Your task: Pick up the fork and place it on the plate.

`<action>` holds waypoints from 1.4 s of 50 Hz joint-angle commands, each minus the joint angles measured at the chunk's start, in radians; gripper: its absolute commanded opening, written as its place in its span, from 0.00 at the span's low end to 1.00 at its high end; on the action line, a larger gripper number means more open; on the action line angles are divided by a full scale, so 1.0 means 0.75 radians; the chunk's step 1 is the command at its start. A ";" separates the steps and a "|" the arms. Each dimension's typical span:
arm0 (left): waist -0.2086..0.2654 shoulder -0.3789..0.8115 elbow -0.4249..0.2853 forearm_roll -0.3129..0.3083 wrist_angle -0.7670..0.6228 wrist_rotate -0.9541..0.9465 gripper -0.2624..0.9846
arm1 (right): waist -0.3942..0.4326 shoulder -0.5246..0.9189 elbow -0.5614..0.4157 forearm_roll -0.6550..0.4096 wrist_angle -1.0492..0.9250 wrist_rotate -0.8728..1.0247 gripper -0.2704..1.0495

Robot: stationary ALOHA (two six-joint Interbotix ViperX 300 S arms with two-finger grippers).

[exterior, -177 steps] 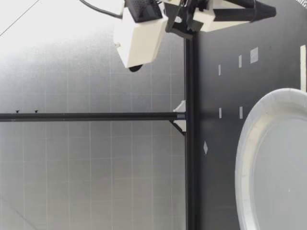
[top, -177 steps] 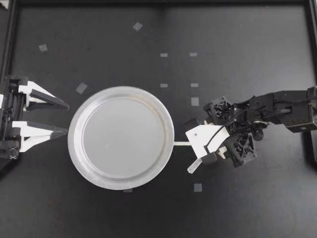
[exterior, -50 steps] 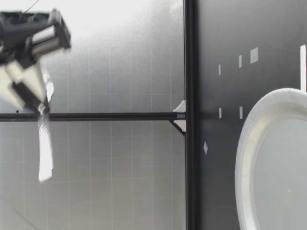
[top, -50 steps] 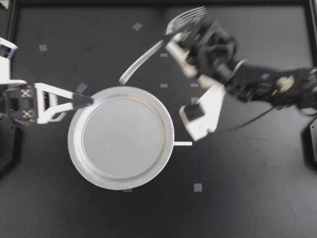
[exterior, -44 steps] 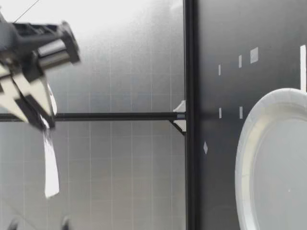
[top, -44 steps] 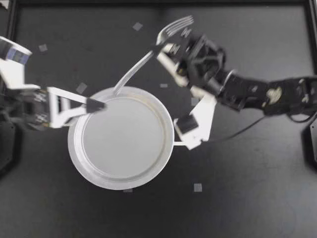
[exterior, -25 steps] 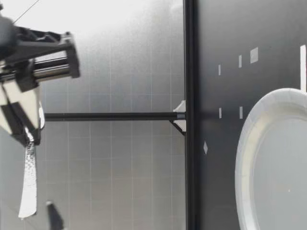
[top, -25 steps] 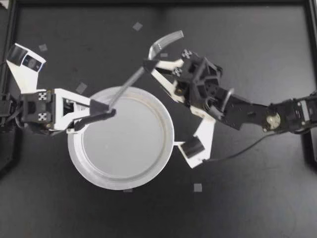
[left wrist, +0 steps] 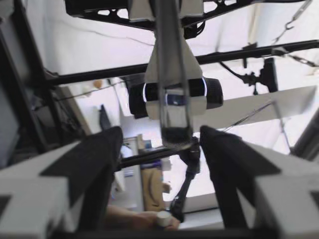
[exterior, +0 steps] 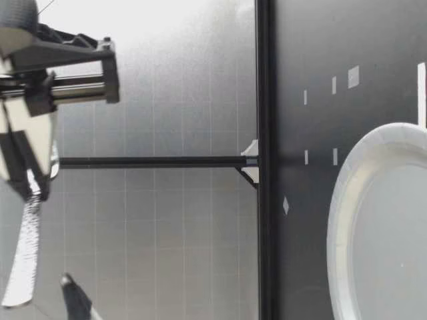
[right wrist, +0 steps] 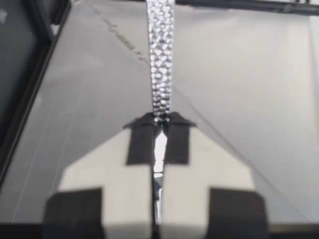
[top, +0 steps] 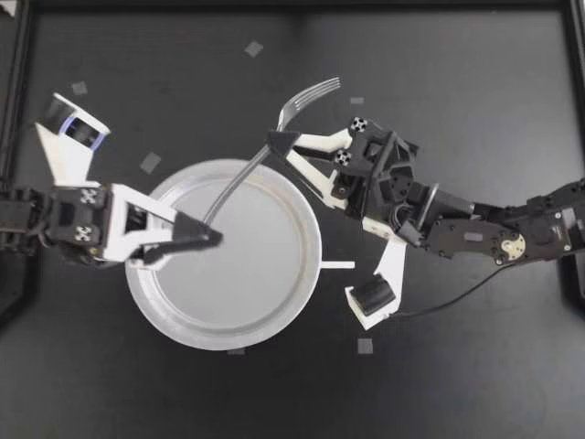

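My right gripper (top: pixel 280 144) is shut on a metal fork (top: pixel 242 178) and holds it in the air, tines toward the back, handle slanting down over the round silver plate (top: pixel 242 283). My left gripper (top: pixel 206 240) hovers over the plate's left part, open, at the handle's end. In the left wrist view the fork (left wrist: pixel 172 89) handle hangs between the fingers (left wrist: pixel 99 164) with a gap on each side. The right wrist view has the gripper (right wrist: pixel 159 124) clamped on the fork (right wrist: pixel 160 59). The low view shows my right gripper (exterior: pixel 35 190) and the fork (exterior: pixel 23 257) high above the plate (exterior: pixel 353 220).
A white strip (top: pixel 336 265) lies on the black table by the plate's right rim. Small tape squares (top: pixel 365 346) are scattered about. A black frame rail (top: pixel 292 5) runs along the table's back edge and sides.
My right gripper has swung the fork leftward, so its handle now lies over the plate. My left gripper has moved right over the plate, up to the handle's end.
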 commanded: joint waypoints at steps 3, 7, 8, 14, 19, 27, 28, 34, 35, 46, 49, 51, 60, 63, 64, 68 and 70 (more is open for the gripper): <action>-0.002 0.008 -0.016 0.006 -0.135 -0.025 0.67 | 0.033 -0.014 -0.004 -0.076 0.039 0.053 0.10; -0.002 -0.004 -0.004 0.006 -0.153 -0.033 0.67 | 0.045 -0.014 0.006 -0.096 0.049 0.065 0.10; -0.002 -0.008 0.000 0.006 -0.151 -0.033 0.67 | 0.049 -0.014 0.008 -0.098 0.053 0.067 0.10; -0.002 -0.016 0.018 0.006 -0.143 -0.033 0.67 | 0.059 -0.014 0.012 -0.100 0.072 0.082 0.10; -0.002 -0.008 0.012 0.010 -0.133 -0.031 0.65 | 0.059 -0.006 0.012 -0.100 0.072 0.088 0.10; -0.002 0.018 -0.006 0.031 -0.131 -0.031 0.60 | 0.061 0.022 0.008 -0.100 0.072 0.117 0.10; -0.002 0.020 -0.008 0.037 -0.131 -0.031 0.60 | 0.061 0.025 0.006 -0.100 0.072 0.121 0.10; -0.002 0.033 -0.020 0.053 -0.131 -0.031 0.60 | 0.061 0.041 0.002 -0.100 0.078 0.147 0.10; -0.002 0.033 -0.020 0.055 -0.131 -0.033 0.60 | 0.061 0.041 0.002 -0.100 0.078 0.149 0.10; -0.002 0.033 -0.014 0.057 -0.131 -0.033 0.51 | 0.061 0.041 0.004 -0.100 0.096 0.160 0.10; -0.002 0.027 -0.008 0.057 -0.131 -0.033 0.46 | 0.061 0.041 0.004 -0.098 0.104 0.157 0.10; -0.002 0.025 -0.004 0.057 -0.131 -0.033 0.41 | 0.061 0.039 0.006 -0.100 0.106 0.157 0.10; -0.002 0.025 -0.004 0.055 -0.098 -0.020 0.24 | 0.061 0.043 0.010 -0.096 0.106 0.160 0.10; -0.002 0.022 -0.006 0.057 -0.074 -0.020 0.24 | 0.061 0.049 0.010 -0.090 0.106 0.160 0.10; -0.002 0.022 -0.006 0.057 -0.067 -0.018 0.24 | 0.061 0.051 0.010 -0.090 0.106 0.160 0.11; -0.002 0.014 -0.010 0.057 -0.059 -0.016 0.24 | 0.059 0.063 0.000 -0.082 0.106 0.162 0.11; -0.002 0.010 -0.012 0.057 -0.057 -0.016 0.24 | 0.059 0.067 -0.008 -0.067 0.098 0.162 0.13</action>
